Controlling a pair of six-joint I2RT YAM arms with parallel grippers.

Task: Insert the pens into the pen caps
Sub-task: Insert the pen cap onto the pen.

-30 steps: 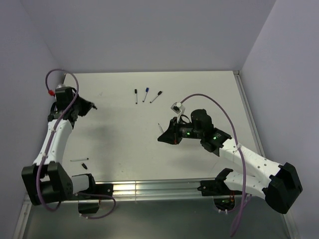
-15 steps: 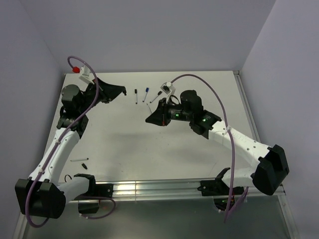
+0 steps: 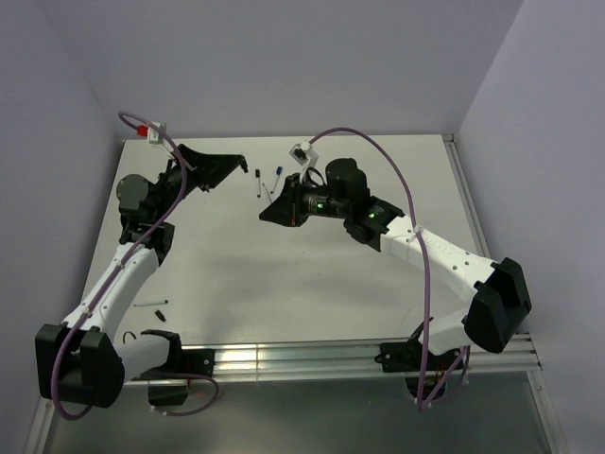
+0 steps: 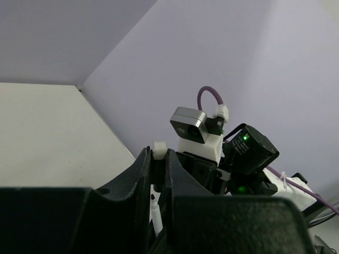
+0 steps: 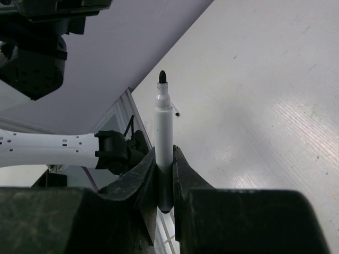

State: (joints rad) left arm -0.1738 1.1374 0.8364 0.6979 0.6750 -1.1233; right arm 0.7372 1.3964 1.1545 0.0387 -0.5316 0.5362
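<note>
Top external, arms raised, left claw (image 3: 236,161) pinching cap (image 3: 244,159), right claw (image 3: 268,215) pen (image 5: 163,137)

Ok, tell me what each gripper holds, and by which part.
Right gripper: a pen, pinched by its lower barrel, tip out. Left gripper: a small white-ended piece, unidentifiable.

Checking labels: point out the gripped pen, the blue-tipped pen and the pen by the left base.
gripped pen (image 5: 163,132): right wrist view, white barrel.
blue-tipped pen (image 3: 279,172): top view, blue end.
pen by the left base (image 3: 149,305): top view, white barrel.
</note>
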